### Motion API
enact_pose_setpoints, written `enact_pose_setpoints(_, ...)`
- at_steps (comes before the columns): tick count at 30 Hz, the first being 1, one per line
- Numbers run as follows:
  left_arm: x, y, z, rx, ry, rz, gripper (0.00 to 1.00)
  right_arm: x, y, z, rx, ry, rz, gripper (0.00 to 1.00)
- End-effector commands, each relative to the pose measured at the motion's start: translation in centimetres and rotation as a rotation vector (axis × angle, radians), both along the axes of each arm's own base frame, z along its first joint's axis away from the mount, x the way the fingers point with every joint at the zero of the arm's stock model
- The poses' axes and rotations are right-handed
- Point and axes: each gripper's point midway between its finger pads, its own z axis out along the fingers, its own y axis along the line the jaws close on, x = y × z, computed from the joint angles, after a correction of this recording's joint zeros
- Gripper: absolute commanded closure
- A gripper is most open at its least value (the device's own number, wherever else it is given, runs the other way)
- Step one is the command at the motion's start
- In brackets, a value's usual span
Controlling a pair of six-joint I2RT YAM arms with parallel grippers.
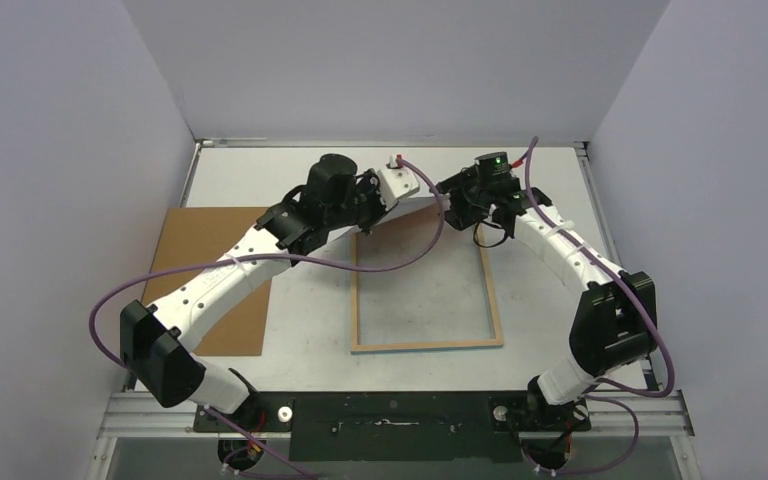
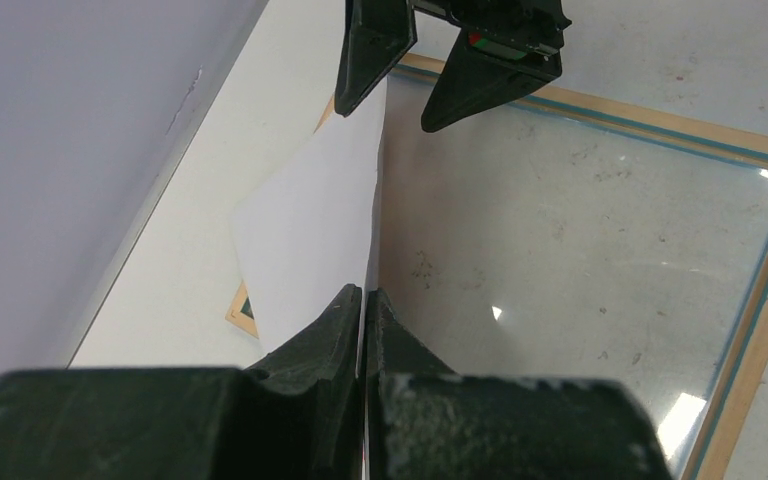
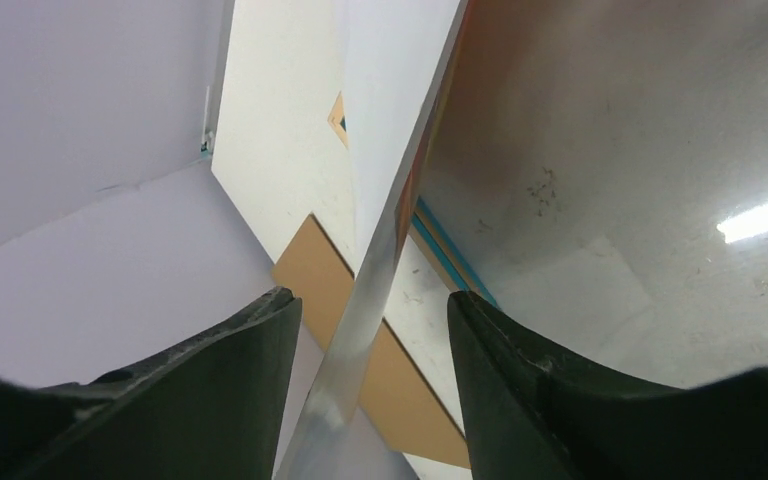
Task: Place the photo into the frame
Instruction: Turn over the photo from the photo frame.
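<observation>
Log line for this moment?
left gripper: shut on photo | right gripper: open, astride photo | photo: on edge at far rail of frame | frame: flat, photo not in

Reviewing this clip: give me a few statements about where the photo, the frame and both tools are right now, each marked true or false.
1. The left tool is shut on the photo. True.
2. The right tool is clamped tight on the photo. False: its fingers stand apart, one on each side of the photo's edge, with gaps.
3. The frame lies flat on the table. True.
4. The photo lies flat inside the frame. False: it is held up on edge over the frame's far end.
5. The brown backing board sits inside the frame. False: it lies on the table to the left of the frame.
</observation>
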Motion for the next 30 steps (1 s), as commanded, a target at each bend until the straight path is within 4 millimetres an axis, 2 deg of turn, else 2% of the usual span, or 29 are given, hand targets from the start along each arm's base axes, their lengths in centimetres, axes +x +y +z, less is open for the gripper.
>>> enact_pose_setpoints(1, 0.1, -0.4, 0.9, -0.001, -0.061, -0.004, 1.0, -0.4, -0.1, 2.2, 0.075, -0.03, -0.036, 0.51)
enact_pose_setpoints(6, -0.5, -0.8, 0.2, 0.01, -0.052, -0.023, 0.98, -0.4, -0.2, 2.0, 0.088, -0.013, -0.055, 0.79)
enact_pose_setpoints(8, -0.9, -1.0, 0.1, -0.006, -0.029, -0.026, 0.84, -0.2, -0.3, 1.7, 0.083, -0.012, -0.054, 0.95)
enact_pose_setpoints(9, -1.3, -1.1, 0.0, -0.019, -0.007, -0.034, 0.67, -0.1, -0.3, 1.7, 0.079, -0.013, -0.048, 1.0)
enact_pose_setpoints(10, -1.8, -1.3, -0.2, -0.036, 0.025, -0.048, 0.53, 0.0, -0.4, 1.4, 0.069, -0.012, -0.035, 1.0)
enact_pose_setpoints(11, -2.5, -1.5, -0.6, -0.043, 0.06, -0.069, 0.45, 0.2, -0.5, 1.3, 0.056, -0.011, -0.019, 1.0)
enact_pose_setpoints(14, -5.0, -1.5, -2.5, -0.033, 0.189, -0.127, 0.36, 0.3, -1.3, 0.0, -0.012, 0.002, 0.056, 1.0)
enact_pose_setpoints(19, -8.0, -0.1, -4.9, -0.05, 0.328, -0.115, 0.29, -0.1, -2.2, -3.1, -0.082, -0.001, 0.272, 1.0)
enact_pose_setpoints(20, -8.3, 0.1, -4.7, -0.072, 0.337, -0.107, 0.25, -0.2, -2.2, -3.6, -0.098, -0.018, 0.331, 1.0)
enact_pose_setpoints(21, -8.7, 0.4, -4.7, -0.091, 0.349, -0.099, 0.07, -0.6, -2.4, -4.3, -0.117, -0.005, 0.372, 1.0)
enact_pose_setpoints(22, -9.3, 0.6, -4.5, -0.112, 0.36, -0.107, 0.03, -0.8, -2.5, -4.7, -0.133, -0.015, 0.422, 1.0)
enact_pose_setpoints(24, -10.2, 0.9, -4.0, -0.134, 0.359, -0.14, 0.03, -1.2, -2.8, -5.3, -0.162, -0.023, 0.499, 1.0)
enact_pose_setpoints(27, -9.4, 2.0, -3.5, -0.173, 0.347, -0.071, 0.03, -1.1, -3.4, -5.1, -0.205, -0.074, 0.567, 1.0)
enact_pose_setpoints(30, -6.9, 3.8, -3.7, -0.245, 0.404, 0.067, 0.03, -1.1, -4.2, -4.6, -0.25, -0.116, 0.652, 1.0)
